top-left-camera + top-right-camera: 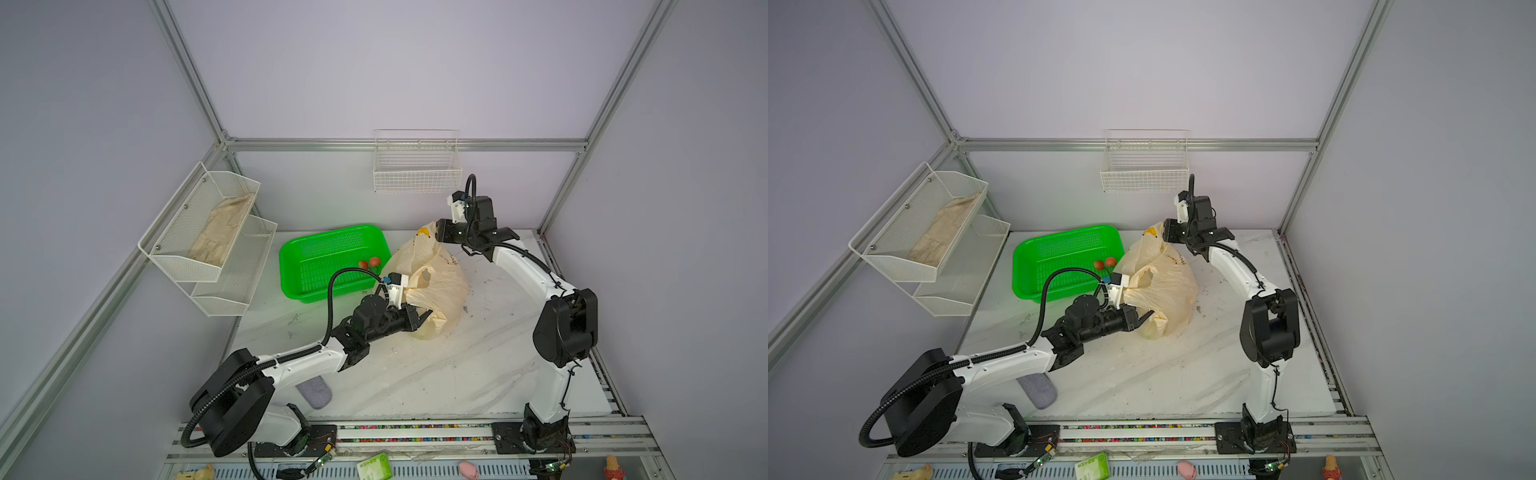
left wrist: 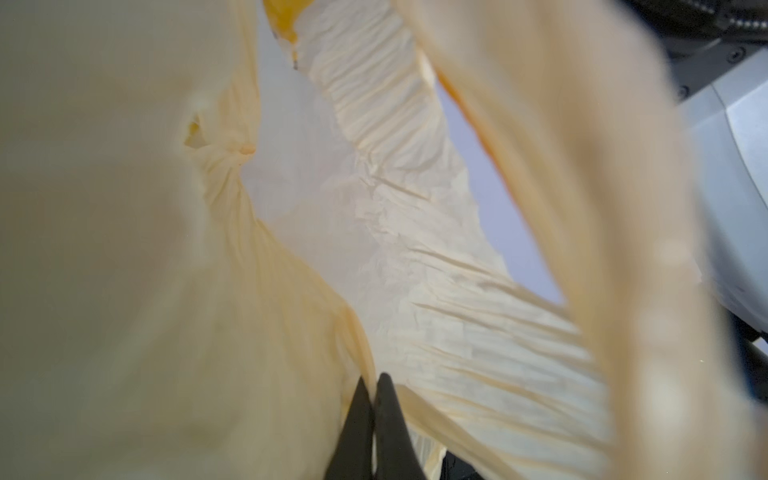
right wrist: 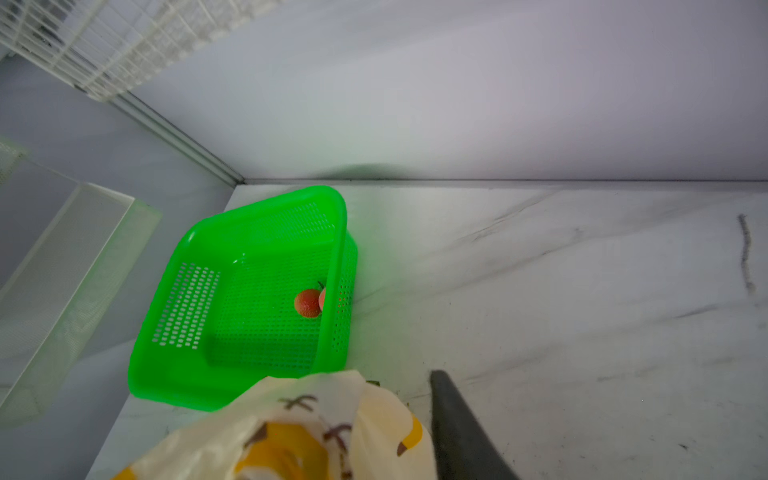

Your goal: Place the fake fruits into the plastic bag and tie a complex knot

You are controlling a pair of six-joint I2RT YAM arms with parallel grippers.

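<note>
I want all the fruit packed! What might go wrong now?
The cherries lie in the green basket; knotting now would leave them out. The right end effector stands open at the top of the plastic bag, so that side may slump shut. Only the left end effector pinches the film, which could slip.

White marbled table [image 1: 415,374], scuffed, with dark streaks. Green basket [image 1: 332,231] on it at back left. Bag [image 1: 440,278] mid-back, base on table, just beside basket's right end. Grey pad [image 1: 316,394] at front left.
</note>
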